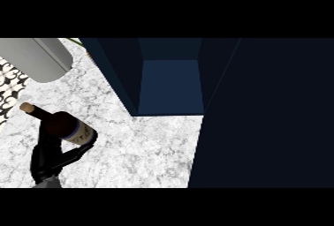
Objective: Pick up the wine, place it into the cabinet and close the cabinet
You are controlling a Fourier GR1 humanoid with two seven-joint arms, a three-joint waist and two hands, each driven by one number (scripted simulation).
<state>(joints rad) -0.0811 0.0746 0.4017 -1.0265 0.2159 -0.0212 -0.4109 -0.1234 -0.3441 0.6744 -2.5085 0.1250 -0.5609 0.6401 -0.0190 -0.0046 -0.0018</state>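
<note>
A dark wine bottle (60, 123) with a cork top and a pale label is tilted, its neck pointing up-left, above the marble counter (143, 150) at the lower left. My left hand (49, 155) is curled round its lower part from below. The dark blue cabinet (171, 84) stands open at the top middle, to the right of the bottle and apart from it, and its inside looks bare. Its open door (267, 114) fills the right side of the view. My right hand does not show.
A grey cylinder-shaped object (40, 57) lies at the top left corner. A black-and-white patterned surface (9, 90) runs along the left edge. Bare marble lies between the bottle and the cabinet's front.
</note>
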